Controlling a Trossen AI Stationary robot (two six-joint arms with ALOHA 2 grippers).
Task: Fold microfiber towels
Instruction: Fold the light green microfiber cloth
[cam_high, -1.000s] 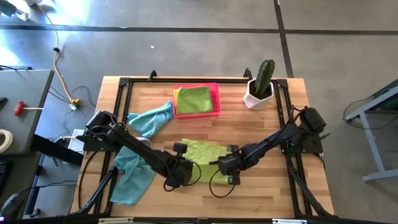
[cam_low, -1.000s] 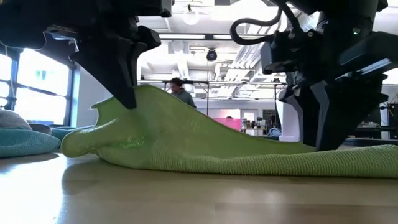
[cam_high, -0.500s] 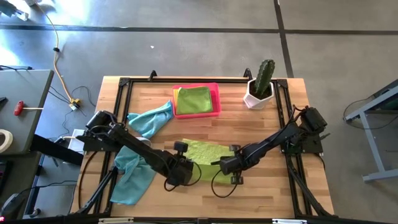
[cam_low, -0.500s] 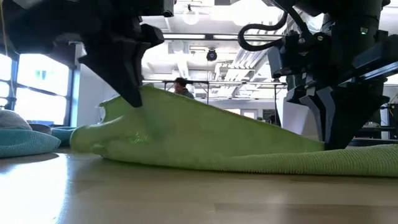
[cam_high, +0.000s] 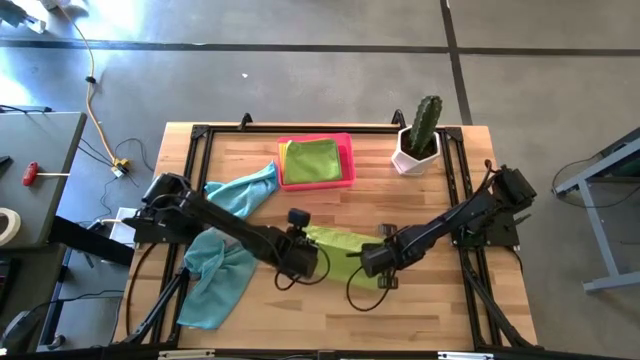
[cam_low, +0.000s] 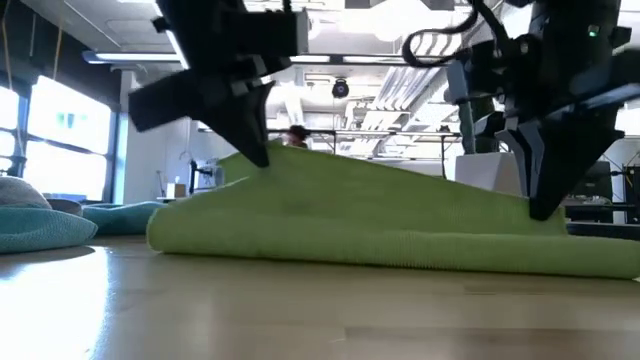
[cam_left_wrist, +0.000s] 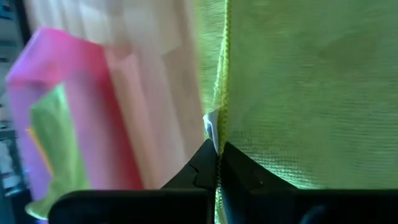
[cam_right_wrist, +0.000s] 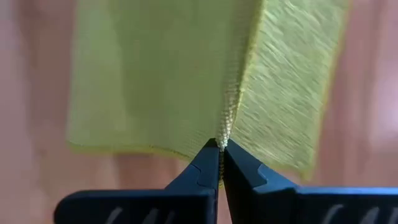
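Two grippers pinch one lime green towel (cam_high: 338, 250) just in front of the pink tray (cam_high: 316, 182), near the table's (cam_high: 420, 200) middle. The left gripper (cam_high: 305, 262) is clamped tight on the towel's left corner, the right gripper (cam_high: 372, 262) likewise on its right corner, both lifting that edge off the wood. Inside the tray lies a folded green towel (cam_high: 313, 159). Left of the tray sprawl two teal-blue towels (cam_high: 243, 194). Right of the tray stands a potted cactus (cam_high: 420, 135).
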